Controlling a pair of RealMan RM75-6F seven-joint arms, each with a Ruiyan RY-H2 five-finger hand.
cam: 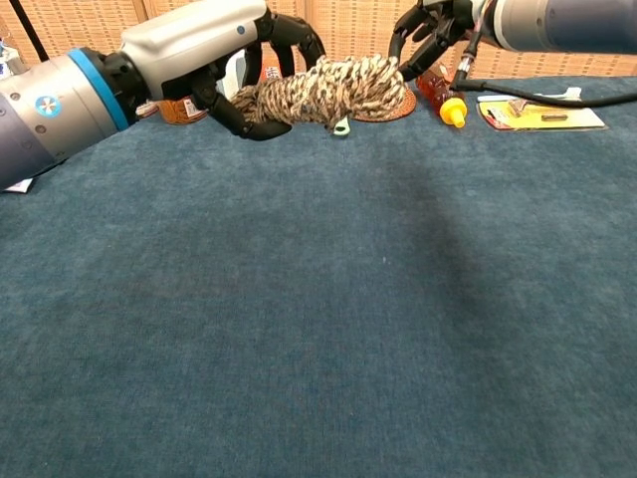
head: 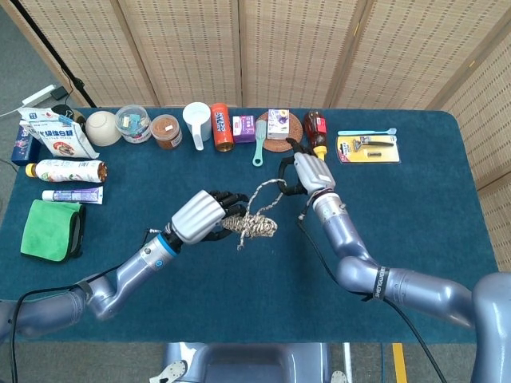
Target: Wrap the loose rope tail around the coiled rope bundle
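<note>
Above the middle of the counter (head: 415,207), the left hand (head: 197,215) grips the coiled rope bundle (head: 253,226) while the right hand (head: 310,170) pinches its loose rope tail (head: 267,188) just beside it.

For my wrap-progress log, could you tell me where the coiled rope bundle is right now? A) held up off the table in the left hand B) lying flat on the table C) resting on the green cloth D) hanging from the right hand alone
A: the left hand grips the rope bundle above the table, while the right hand holds only the tail.
</note>
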